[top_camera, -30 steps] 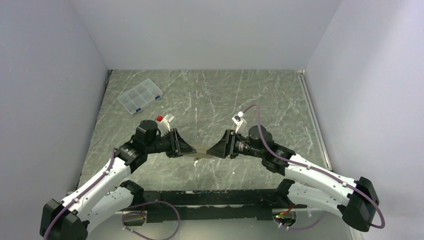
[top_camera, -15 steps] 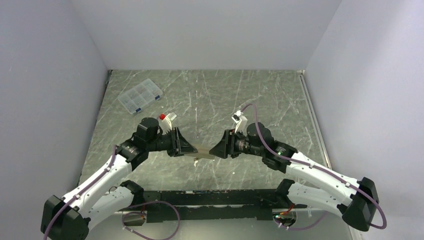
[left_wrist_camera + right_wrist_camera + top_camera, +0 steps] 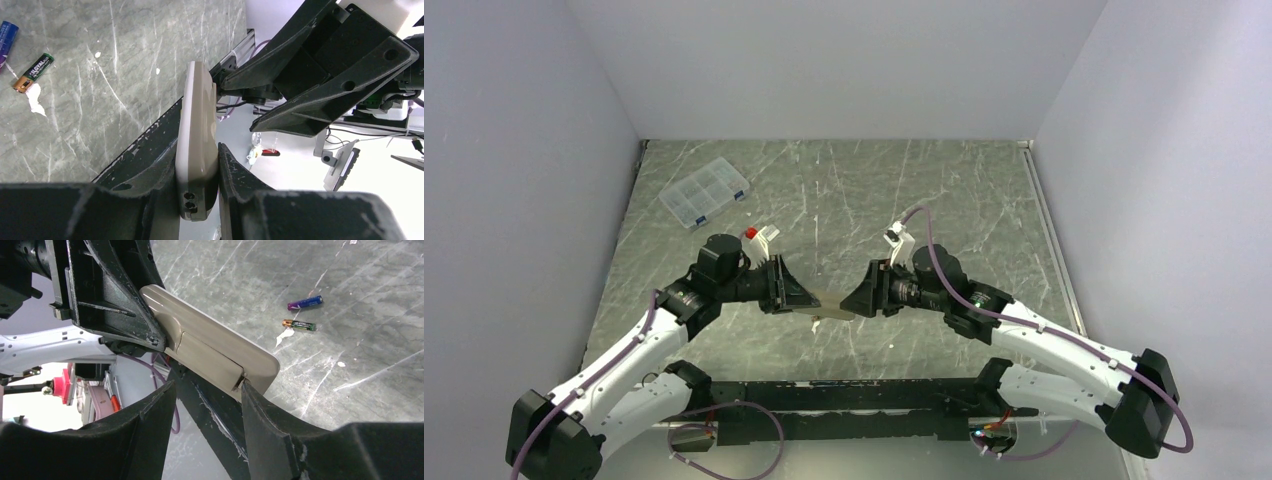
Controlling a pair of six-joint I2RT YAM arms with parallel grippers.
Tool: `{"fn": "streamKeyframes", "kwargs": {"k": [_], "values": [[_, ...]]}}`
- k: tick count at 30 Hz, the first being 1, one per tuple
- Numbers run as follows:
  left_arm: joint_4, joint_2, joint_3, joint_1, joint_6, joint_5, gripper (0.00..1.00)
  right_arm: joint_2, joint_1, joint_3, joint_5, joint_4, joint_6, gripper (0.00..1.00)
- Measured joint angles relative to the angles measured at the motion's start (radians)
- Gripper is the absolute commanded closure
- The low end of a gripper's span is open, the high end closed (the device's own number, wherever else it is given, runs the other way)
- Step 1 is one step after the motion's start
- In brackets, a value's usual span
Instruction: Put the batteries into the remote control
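Item 1: remote control [image 3: 829,303]. Slim, beige-grey back showing, with a seam across the back panel in the right wrist view. It sits lower centre in the top view, bridging the two grippers.

Item 2: left gripper [image 3: 200,150]. Clenched on the remote's near end, with both fingers pressed against its flat faces and the handset edge-on between them.

Item 3: right gripper [image 3: 207,387]. The jaws stand apart around the remote's far end. The finger at frame right touches the corner by the seam. The finger at frame left stands clear of it.

Item 4: batteries. One is purple-blue [image 3: 305,302], the other dark green with a copper end [image 3: 298,325]. They lie loose on the table [image 3: 924,200], near each other, in the upper right of the right wrist view.

Item 5: clear compartmented box [image 3: 705,192]. It sits upper left on the table, well apart from the grippers.
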Motion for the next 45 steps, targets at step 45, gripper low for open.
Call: {"fn": "streamKeyframes", "kwargs": {"k": [45], "values": [[-0.004,-0.002,0.000,0.000,-0.003,0.032,1.00,-0.069,0.017,-0.151,0.009,0.208,0.193,0.47]]}}
